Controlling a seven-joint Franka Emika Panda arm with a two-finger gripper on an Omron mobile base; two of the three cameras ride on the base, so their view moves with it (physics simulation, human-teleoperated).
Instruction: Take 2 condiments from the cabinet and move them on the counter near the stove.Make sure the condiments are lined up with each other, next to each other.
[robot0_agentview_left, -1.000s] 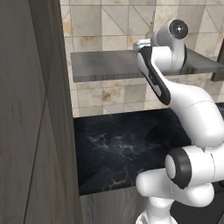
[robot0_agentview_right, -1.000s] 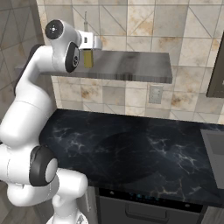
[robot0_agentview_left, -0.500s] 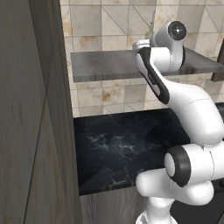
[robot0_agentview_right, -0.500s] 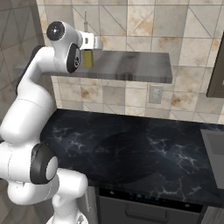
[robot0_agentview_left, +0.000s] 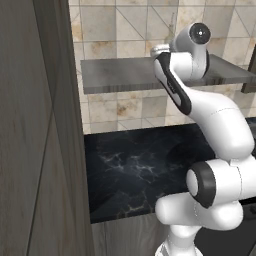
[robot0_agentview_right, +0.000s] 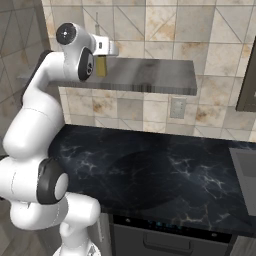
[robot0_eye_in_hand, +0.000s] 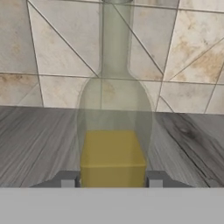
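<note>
A tall slim oil bottle (robot0_eye_in_hand: 113, 148), clear glass with yellow-green oil in its lower part, stands upright on a grey wood-grain shelf (robot0_eye_in_hand: 39, 144) against the tiled wall. My gripper (robot0_eye_in_hand: 112, 181) is open around the bottle's base, with one fingertip (robot0_eye_in_hand: 68, 181) on each side. From the right base view the bottle (robot0_agentview_right: 101, 67) stands just beyond my hand, and its thin spout (robot0_agentview_right: 96, 25) rises above the gripper (robot0_agentview_right: 103, 56). The black veined counter (robot0_agentview_right: 165, 170) lies below the shelf. The stove is out of view.
The shelf (robot0_agentview_left: 120, 75) juts from the tiled wall above the counter (robot0_agentview_left: 135, 165). A tall grey cabinet side (robot0_agentview_left: 35, 140) fills the left. A wall outlet (robot0_agentview_right: 175, 107) sits under the shelf. A dark appliance front (robot0_agentview_right: 170, 237) lies below the counter edge.
The arm has stayed at the shelf, almost still. The fingers are open around the oil bottle.
</note>
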